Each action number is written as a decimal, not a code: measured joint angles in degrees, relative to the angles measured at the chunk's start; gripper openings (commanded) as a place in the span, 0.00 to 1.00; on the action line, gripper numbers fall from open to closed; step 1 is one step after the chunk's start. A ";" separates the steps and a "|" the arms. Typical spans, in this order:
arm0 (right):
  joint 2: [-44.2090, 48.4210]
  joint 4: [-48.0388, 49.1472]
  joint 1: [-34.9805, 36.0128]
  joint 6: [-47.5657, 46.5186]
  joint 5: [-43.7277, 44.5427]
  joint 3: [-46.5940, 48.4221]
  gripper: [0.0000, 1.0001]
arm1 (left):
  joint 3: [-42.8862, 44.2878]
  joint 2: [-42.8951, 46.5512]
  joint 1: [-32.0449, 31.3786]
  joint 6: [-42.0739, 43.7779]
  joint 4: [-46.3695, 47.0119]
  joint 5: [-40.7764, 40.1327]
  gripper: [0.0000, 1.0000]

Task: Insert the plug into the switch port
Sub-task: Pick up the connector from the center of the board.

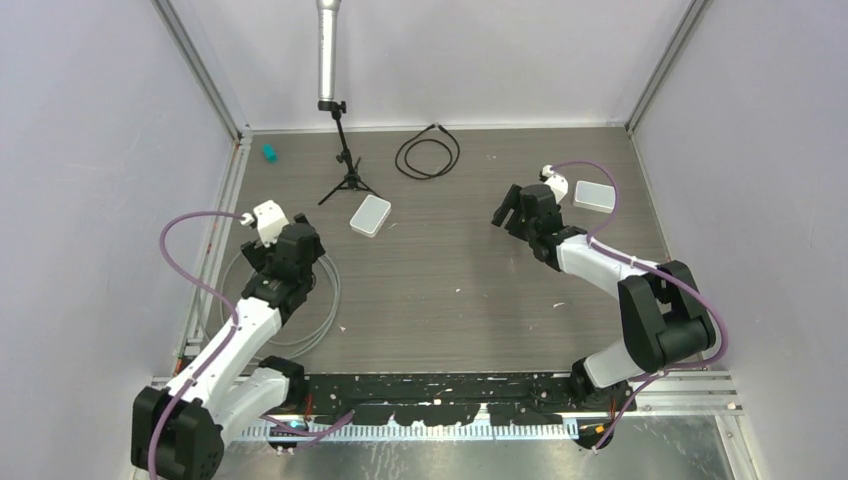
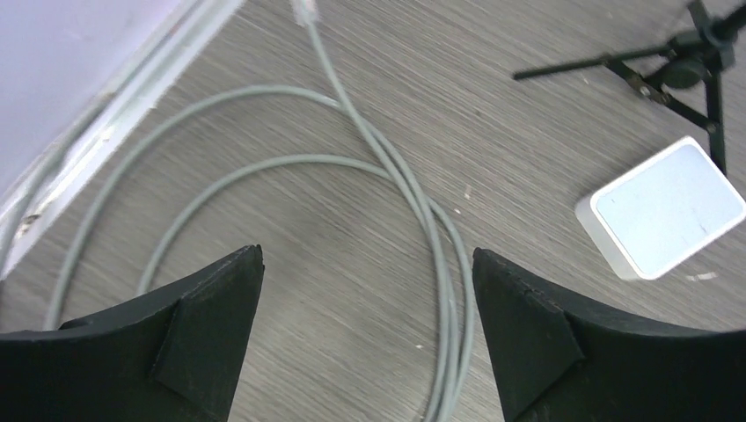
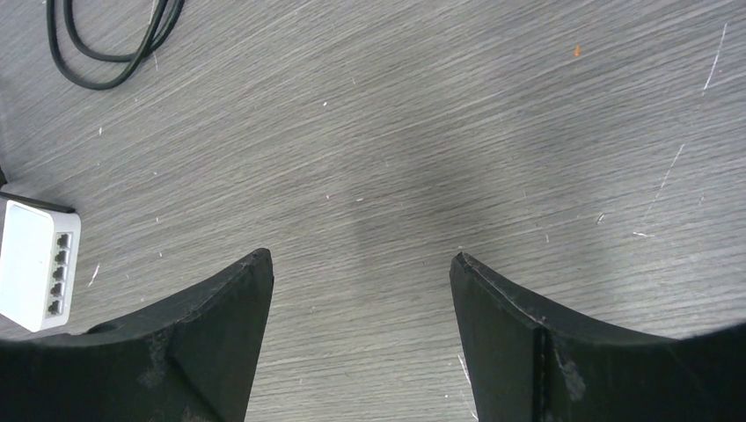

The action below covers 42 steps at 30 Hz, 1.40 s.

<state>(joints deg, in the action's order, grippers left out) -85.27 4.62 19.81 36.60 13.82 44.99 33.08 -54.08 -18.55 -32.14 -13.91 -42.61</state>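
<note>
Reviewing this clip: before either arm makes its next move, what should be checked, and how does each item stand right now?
1. Left gripper open and empty: ok.
2. Right gripper open and empty: ok.
3. Plug located: ok, at the end of the gray cable, ahead of the left gripper at the top edge of its wrist view.
4. Switch ports exposed: ok, a row of ports faces the right wrist camera with nothing in them.
5. Plug held by a gripper: not ok, neither touches it.
6. Plug clip orientation for insertion: cannot tell, too small and cut off.
</note>
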 measured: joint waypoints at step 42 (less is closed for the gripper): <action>-0.76 -0.17 0.00 1.05 -1.25 0.87 0.77 | 11.39 -36.26 28.00 -1.88 25.20 23.21 0.56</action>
<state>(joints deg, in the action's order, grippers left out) -86.04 4.45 19.81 37.65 12.58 45.87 44.47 -90.35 9.45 -34.02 11.29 -19.40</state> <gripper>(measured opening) 0.771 0.579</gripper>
